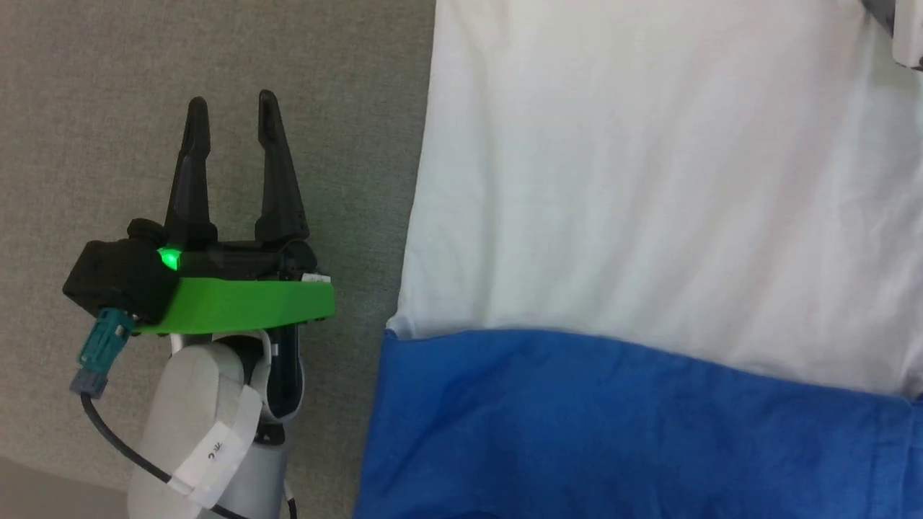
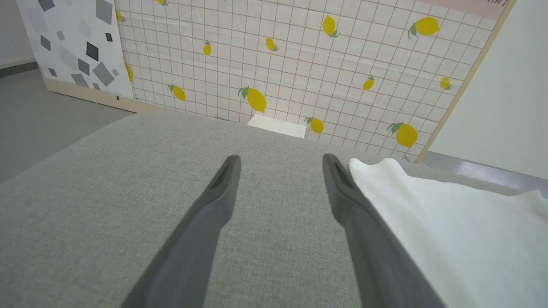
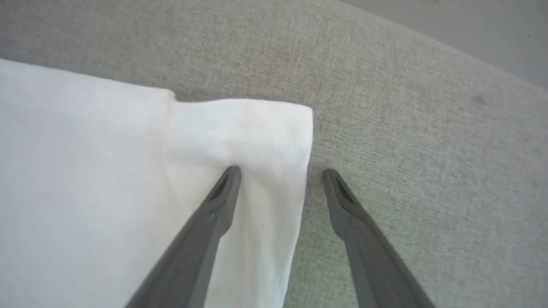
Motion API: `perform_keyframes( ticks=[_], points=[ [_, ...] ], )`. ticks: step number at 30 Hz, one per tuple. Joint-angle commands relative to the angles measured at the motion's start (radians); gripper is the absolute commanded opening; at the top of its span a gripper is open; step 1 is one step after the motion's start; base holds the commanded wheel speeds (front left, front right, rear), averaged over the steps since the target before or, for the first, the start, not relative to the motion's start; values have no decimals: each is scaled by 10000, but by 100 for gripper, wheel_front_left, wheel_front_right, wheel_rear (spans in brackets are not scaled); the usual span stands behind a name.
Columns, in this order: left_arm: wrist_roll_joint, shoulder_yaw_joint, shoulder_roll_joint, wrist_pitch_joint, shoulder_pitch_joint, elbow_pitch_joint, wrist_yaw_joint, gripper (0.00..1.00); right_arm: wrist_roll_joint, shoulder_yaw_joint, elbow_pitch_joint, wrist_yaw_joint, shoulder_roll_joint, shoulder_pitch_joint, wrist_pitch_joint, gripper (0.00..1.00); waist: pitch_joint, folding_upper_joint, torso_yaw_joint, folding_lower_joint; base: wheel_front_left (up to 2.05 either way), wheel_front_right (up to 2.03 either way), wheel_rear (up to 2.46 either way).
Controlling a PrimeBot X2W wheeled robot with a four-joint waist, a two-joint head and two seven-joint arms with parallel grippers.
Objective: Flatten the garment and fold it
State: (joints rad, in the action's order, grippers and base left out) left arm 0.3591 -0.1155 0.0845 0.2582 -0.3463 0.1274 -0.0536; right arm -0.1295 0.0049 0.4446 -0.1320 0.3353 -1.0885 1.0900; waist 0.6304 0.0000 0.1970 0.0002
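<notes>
Now the left pincer (image 1: 232, 108) gapes at nine o'clock of the white-and-blue cotton T-shirt (image 1: 649, 180); the right pincer (image 3: 280, 171) gapes astride its corner.

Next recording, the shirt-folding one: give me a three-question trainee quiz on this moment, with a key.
1. True or false: the left pincer is shut on the T-shirt.
2. In the right wrist view, where are the fingers of the right pincer? A) both over the T-shirt; B) one over the T-shirt's white corner, one over the grey fabric surface; C) both off the T-shirt.
3. Fill in: in the head view, the T-shirt's band nearest the robot is ____.
Key: 1 false, it stands open over the grey fabric surface, beside the T-shirt. 2 B. 3 blue.
</notes>
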Motion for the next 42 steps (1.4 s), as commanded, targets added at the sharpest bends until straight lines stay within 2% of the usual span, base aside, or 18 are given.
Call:
perform_keyframes(
  ticks=[1,5,6,7,8,14,19,25,32,37,42],
  points=[
    [-22,47,-93,35,-8,-6,67,100,-8,123,94,13,106,-4,174,100,227,0,208,-2,0,0,0],
    [-7,202,-202,36,13,-62,185,100,-366,254,41,13,231,239,851,100,283,0,170,-2,0,0,0],
    [-8,225,-217,36,2,-93,212,100,-410,215,-31,13,254,246,917,44,272,0,147,-2,0,0,0],
    [-8,235,-225,36,-24,-120,249,100,-429,177,-97,13,272,243,932,13,253,0,123,-2,0,0,0],
    [2,249,-232,36,-57,-175,308,100,-448,157,-171,13,286,246,953,0,209,0,83,-2,0,0,0],
    [65,258,43,-137,-523,-623,618,100,-676,-393,-578,13,96,198,212,0,-269,0,-214,-2,0,0,0],
    [386,280,477,-1227,-1370,-857,884,100,-924,-249,-857,13,51,365,-430,0,-817,0,-548,-2,0,0,0],
    [1292,341,1034,-4138,-2898,-1586,944,100,-1331,429,-1099,13,3,590,-768,0,-1118,0,-1046,-2,0,0,0],
    [2025,22,1418,-7728,-5362,-3124,639,100,-1727,1028,-1318,13,-13,520,-827,0,-679,0,-1463,-2,0,0,0],
    [1732,-512,1654,-9149,-6751,-4135,493,100,-1920,1438,-1386,13,-5,313,-875,0,-241,0,-1739,-2,0,0,0],
    [1334,-1082,1788,-10009,-7492,-4901,484,100,-2155,1827,-1409,13,37,107,-980,0,108,0,-1927,-2,0,0,0]
  ],
)
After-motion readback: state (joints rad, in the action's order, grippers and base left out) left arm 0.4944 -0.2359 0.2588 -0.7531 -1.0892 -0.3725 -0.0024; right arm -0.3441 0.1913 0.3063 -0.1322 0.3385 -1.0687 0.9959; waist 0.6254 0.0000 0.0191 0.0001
